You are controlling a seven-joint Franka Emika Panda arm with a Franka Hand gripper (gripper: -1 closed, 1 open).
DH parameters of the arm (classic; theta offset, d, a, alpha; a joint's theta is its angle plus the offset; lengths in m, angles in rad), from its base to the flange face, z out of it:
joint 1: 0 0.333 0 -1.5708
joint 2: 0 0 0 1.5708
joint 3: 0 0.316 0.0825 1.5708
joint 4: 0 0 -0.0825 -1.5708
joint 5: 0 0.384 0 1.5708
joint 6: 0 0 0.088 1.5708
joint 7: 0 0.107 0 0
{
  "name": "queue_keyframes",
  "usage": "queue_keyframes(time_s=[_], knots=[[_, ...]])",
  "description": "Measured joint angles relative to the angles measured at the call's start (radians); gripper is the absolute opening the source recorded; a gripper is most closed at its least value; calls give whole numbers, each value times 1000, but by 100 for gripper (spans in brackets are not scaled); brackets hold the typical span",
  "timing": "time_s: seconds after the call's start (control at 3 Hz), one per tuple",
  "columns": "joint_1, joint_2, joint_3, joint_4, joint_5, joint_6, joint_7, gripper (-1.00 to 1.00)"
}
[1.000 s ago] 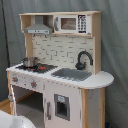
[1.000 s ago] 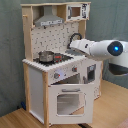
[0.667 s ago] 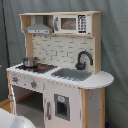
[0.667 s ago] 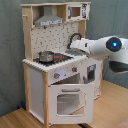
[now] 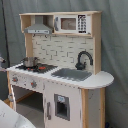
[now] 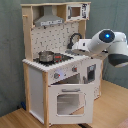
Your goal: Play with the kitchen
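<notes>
A: Starting nearest in the second exterior view, what stood in front?

B: The kitchen (image 6: 60, 75), on a wooden floor (image 6: 107, 107). Its oven door (image 6: 70, 102), with the window, faced the camera and hung open. Above it were the knobs (image 6: 56, 75), then the stovetop with the pot (image 6: 46, 56) on it.

A: And the arm?

B: The arm (image 6: 102, 42) came in from the second exterior view's right, stretched roughly level in front of the kitchen, well away from the faucet (image 6: 75, 37). Its white body hid the tip, so I could not tell whether the pincer was apart or together, nor whether it touched anything.

A: Which step would you say that was?

B: An approach, I judged; nothing on the kitchen looked lifted. Next it would need to pick one part, the faucet or the pot perhaps, and ease down onto it without knocking the backsplash.

A: Farther back?

B: The hood (image 6: 50, 20) and the microwave (image 6: 75, 11) up top, with a grey curtain (image 6: 12, 50) behind. In the first exterior view the sink (image 5: 71, 74) sat beside the faucet.
</notes>
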Motion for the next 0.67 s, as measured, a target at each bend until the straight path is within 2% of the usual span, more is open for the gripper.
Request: queue_keyframes(time_s=[0.33, 0.67], knots=[[32, 63, -42, -35, 30, -57, -34, 100], [74, 116, -93, -87, 60, -84, -58, 100]])
